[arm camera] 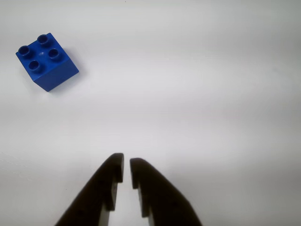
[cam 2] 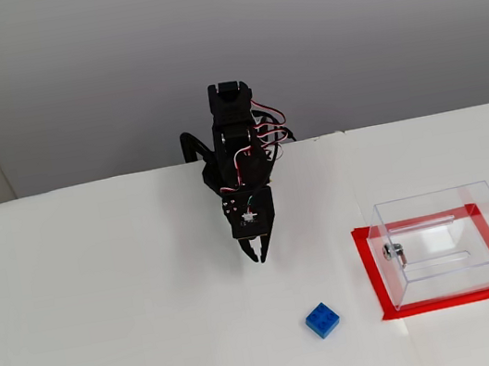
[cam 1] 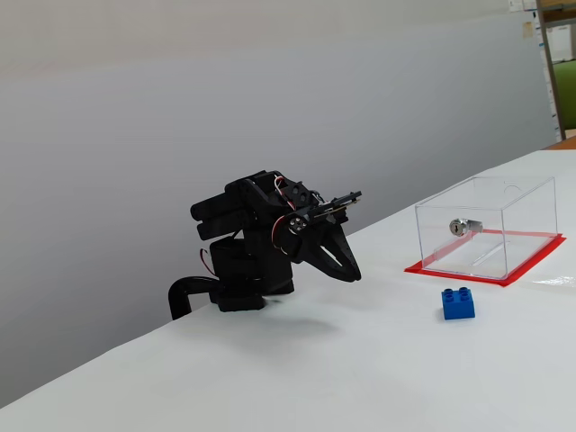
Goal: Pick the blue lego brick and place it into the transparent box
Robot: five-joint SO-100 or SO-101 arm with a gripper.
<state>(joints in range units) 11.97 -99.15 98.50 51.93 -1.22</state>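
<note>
White table (arm camera: pixel 197 94), claw (arm camera: pixel 126 162) base cropped.

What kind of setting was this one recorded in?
Probably a lab or office bench: a bare white table against a plain grey wall, holding only the arm, a blue lego brick and a transparent box.

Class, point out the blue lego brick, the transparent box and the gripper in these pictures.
blue lego brick (arm camera: pixel 46 61): wrist view, studded top face.
transparent box (cam 2: pixel 453 249): a fixed view, front clear wall.
gripper (arm camera: pixel 126 165): wrist view, narrow gap between its fingertips.
</note>
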